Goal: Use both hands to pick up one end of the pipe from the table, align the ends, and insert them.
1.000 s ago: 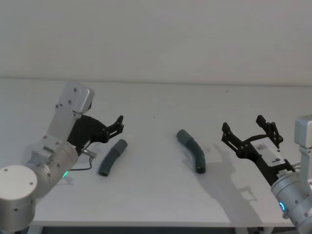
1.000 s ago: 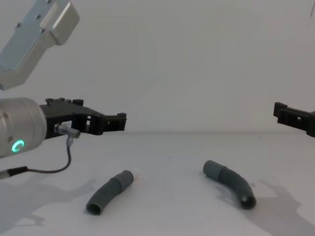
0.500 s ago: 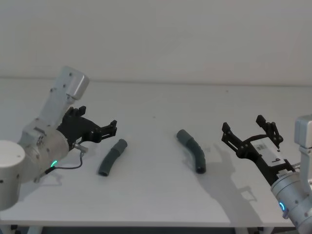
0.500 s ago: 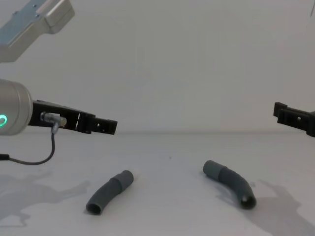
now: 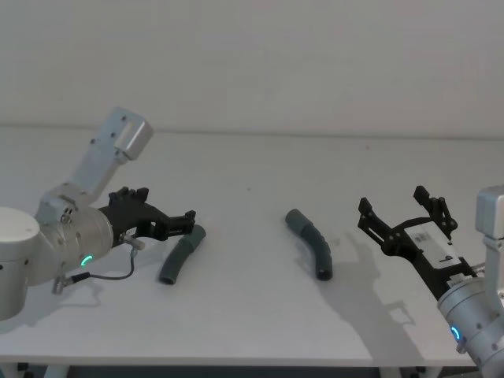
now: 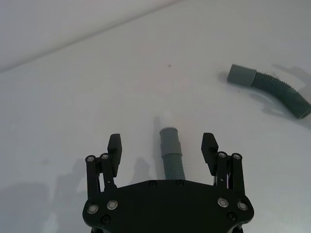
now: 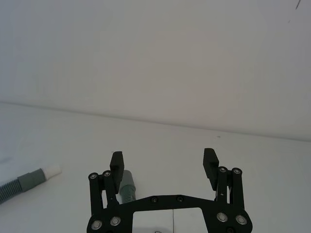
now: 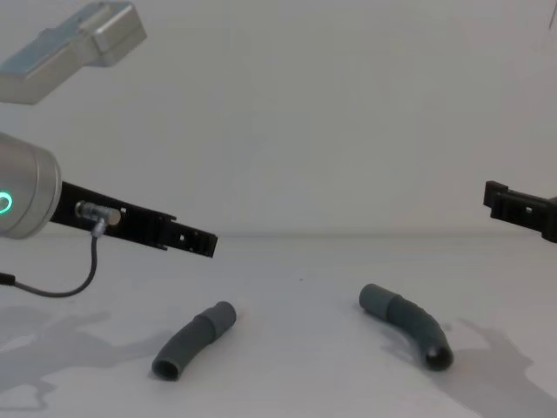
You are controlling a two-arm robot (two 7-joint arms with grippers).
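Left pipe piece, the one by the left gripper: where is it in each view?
Head: left pipe piece left of centre, at the left gripper's tip.
Chest: low, left of centre, below that gripper.
Left wrist: framed between the open fingers, cuff away.
Right wrist: at the picture's edge, beyond the open right gripper.
Shared landmark: the right pipe piece.

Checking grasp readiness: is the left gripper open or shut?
Open: the left gripper has its fingers wide apart, empty, above the left pipe piece.
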